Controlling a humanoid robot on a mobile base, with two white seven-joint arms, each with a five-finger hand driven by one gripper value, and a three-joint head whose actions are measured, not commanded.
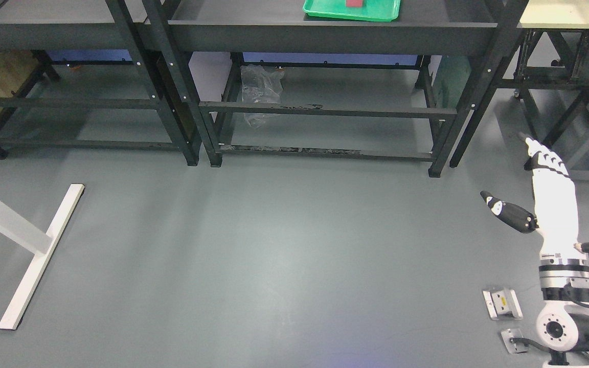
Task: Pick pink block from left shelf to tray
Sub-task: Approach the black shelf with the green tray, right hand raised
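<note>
A green tray (352, 10) rests on top of the middle black shelf (325, 36) at the upper edge of the head view. A pink block (355, 3) lies in it, partly cut off by the frame. My right hand (532, 179) is held out forward, about level, at the right, over the floor and well short of the tray. Its fingers are stretched out and its thumb is spread, with nothing held. My left arm does not show.
A second black shelf (59, 30) stands at the left. A crumpled clear plastic bag (259, 92) lies under the middle shelf. A white T-shaped stand foot (39, 255) crosses the floor at the left. Metal frames (570, 102) stand at the right.
</note>
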